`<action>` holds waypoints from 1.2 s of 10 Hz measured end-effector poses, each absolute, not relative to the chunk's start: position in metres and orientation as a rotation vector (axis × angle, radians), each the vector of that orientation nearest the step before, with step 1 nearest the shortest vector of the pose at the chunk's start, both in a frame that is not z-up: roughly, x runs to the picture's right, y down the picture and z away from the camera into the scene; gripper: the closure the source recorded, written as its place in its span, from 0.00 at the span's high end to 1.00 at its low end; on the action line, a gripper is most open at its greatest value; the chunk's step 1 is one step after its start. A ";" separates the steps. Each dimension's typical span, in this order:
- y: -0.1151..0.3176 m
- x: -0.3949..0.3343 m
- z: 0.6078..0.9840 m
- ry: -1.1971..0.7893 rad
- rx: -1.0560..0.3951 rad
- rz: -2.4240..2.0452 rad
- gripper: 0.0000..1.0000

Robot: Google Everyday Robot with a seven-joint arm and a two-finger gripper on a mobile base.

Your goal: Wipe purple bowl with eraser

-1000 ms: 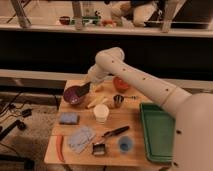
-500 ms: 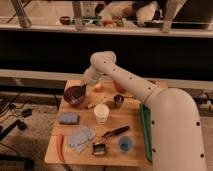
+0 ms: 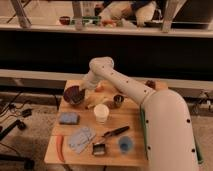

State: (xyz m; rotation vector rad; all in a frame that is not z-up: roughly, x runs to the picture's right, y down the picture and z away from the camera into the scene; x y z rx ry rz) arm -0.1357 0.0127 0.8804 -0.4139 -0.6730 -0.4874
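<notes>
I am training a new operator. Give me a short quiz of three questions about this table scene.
1. True or false: the pincer is at the purple bowl.
2. What stands between the purple bowl and the black-handled brush? A) white cup B) laptop C) bottle
3. Fill in: the pincer's jaws are ___.
Key: 1 true; 2 A; 3 shut.

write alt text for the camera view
A white robot arm reaches across a light wooden table, its shut gripper at the rim of a round dark purple bowl. A white cup and blue rectangular pad sit nearer the camera.
</notes>
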 end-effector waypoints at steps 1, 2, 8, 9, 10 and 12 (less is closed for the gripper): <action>0.013 -0.139 0.883 -0.678 -0.415 -0.487 0.00; 0.014 -0.142 0.884 -0.681 -0.416 -0.487 0.00; 0.001 -0.166 0.904 -0.690 -0.400 -0.494 0.00; -0.001 -0.170 0.905 -0.690 -0.394 -0.499 0.00; -0.003 -0.176 0.906 -0.691 -0.387 -0.506 0.00; -0.007 -0.188 0.908 -0.694 -0.376 -0.518 0.00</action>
